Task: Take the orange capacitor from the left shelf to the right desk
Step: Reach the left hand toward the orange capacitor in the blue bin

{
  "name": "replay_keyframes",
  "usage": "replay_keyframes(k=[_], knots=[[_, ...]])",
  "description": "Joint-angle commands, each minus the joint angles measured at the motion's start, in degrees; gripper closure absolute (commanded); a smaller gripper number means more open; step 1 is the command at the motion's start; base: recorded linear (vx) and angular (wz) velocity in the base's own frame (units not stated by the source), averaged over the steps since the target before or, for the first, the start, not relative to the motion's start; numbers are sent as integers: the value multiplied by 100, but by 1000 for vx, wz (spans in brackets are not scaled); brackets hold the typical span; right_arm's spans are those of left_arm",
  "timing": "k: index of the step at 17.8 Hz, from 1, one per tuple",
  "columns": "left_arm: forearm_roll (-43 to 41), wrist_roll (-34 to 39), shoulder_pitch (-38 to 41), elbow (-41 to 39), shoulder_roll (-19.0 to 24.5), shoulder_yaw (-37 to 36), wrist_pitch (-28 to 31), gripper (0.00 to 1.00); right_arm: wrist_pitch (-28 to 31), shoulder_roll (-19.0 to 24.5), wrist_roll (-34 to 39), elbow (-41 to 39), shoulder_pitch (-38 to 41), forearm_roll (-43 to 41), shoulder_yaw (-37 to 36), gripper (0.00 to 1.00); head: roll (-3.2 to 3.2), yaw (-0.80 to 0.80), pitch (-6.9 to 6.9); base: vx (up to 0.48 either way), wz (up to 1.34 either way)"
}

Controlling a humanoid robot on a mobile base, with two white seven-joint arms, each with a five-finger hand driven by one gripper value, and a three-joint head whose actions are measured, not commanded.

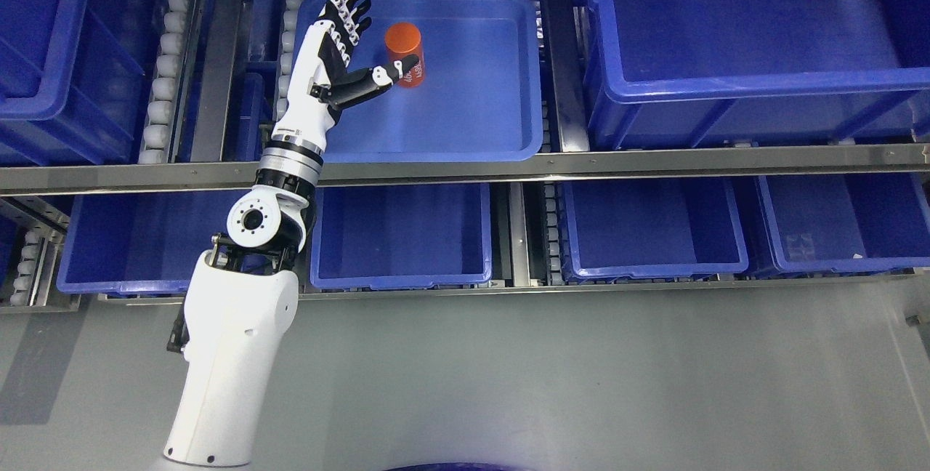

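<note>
Blue plastic bins fill a metal roller shelf across the whole view, with grey floor below it; take the shallow blue tray [465,137] on the upper level as your landmark. You will find the orange capacitor [404,49] standing upright inside that tray, toward its back left part, well clear of the tray's walls; nothing else lies in the tray that you can see.

Your left hand [341,57] reaches in over the tray's left side, its arm coming up from the lower left of the view; the fingers [352,9] are spread and point away from you, just left of the capacitor, and the thumb [392,73] stretches across in front of the capacitor's lower part; whether the thumb touches it you cannot tell from this angle. The hand is open and grips nothing yet. Your right hand does not show at all.

Judge the task as barely begun: the reach to the tray looks done, but the grasp is not closed, the capacitor is not lifted, and the whole carry to the right desk is left; that desk is not in view, so you will likely need to turn or move to find it. Next, you would probably close the fingers round the cylinder's body before lifting straight up out of the tray.
</note>
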Motion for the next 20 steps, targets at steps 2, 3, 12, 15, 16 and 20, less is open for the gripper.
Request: replay_keyframes(k=[2, 3, 12, 15, 16, 20], knots=[[-163, -2, 262, -469, 100, 143, 10, 0, -1, -100, -3, -100, 16, 18, -97, 0, 0, 0, 0, -1, -19], [-303, -2, 113, -311, 100, 143, 2, 0, -1, -100, -3, -100, 16, 18, -97, 0, 0, 0, 0, 0, 0], [-902, -11, -380, 1104, 100, 56, 54, 0, -1, -100, -3, -100, 16, 18, -97, 0, 0, 0, 0, 0, 0], [-1008, -55, -503, 1535, 100, -32, 46, 0, -1, -100, -3, -100, 16, 18, -97, 0, 0, 0, 0, 0, 0], [-1008, -81, -573, 1676, 100, -85, 46, 0, -1, -100, -3, -100, 16, 18, -97, 0, 0, 0, 0, 0, 0], [-999, -90, -749, 1975, 100, -330, 46, 0, -1, -100, -3, -100, 16, 18, -97, 0, 0, 0, 0, 0, 0]])
